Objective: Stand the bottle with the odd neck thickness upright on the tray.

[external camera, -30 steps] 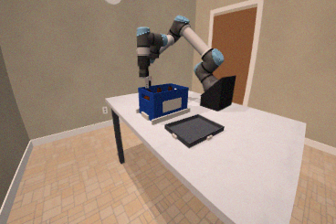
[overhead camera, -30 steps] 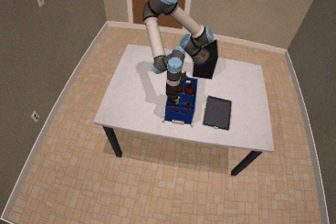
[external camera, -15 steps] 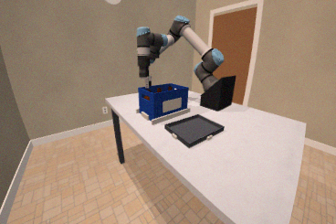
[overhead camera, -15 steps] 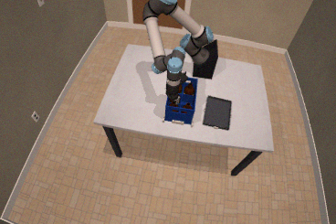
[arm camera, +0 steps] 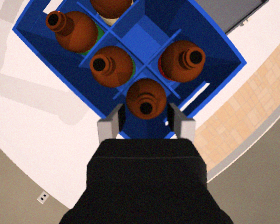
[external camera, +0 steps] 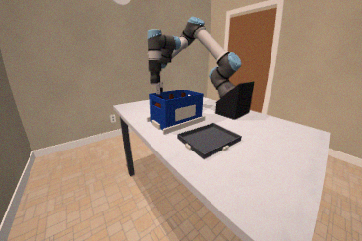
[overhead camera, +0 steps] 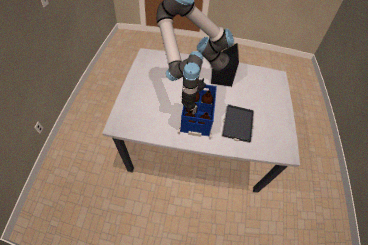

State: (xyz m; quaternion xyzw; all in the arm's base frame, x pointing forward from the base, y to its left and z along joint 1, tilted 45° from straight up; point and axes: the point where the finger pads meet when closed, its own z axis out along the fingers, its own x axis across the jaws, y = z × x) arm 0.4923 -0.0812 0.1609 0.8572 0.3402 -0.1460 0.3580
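The blue crate (overhead camera: 195,127) (external camera: 164,113) (arm camera: 218,62) stands on the table with five brown bottles in its compartments. My gripper (overhead camera: 192,110) (external camera: 160,89) (arm camera: 146,112) is open and points down at one end of the crate. Its fingers are on either side of the nearest bottle (arm camera: 146,95), around its neck as the wrist view shows it; no contact shows. Another bottle (arm camera: 113,67) is at its upper left, one (arm camera: 183,62) at its upper right, one (arm camera: 78,32) farther left, and one (arm camera: 112,6) is cut by the top edge. I cannot tell which neck differs. The dark tray (overhead camera: 238,123) (external camera: 209,139) (arm camera: 241,15) is empty.
The crate's high walls and dividers stand close around the bottles. A pale ledge (external camera: 184,124) runs along the crate's foot. A black angular block (overhead camera: 229,71) (external camera: 236,99) stands near the arm's base, behind the tray. The tray lies beside the crate, with a gap between them.
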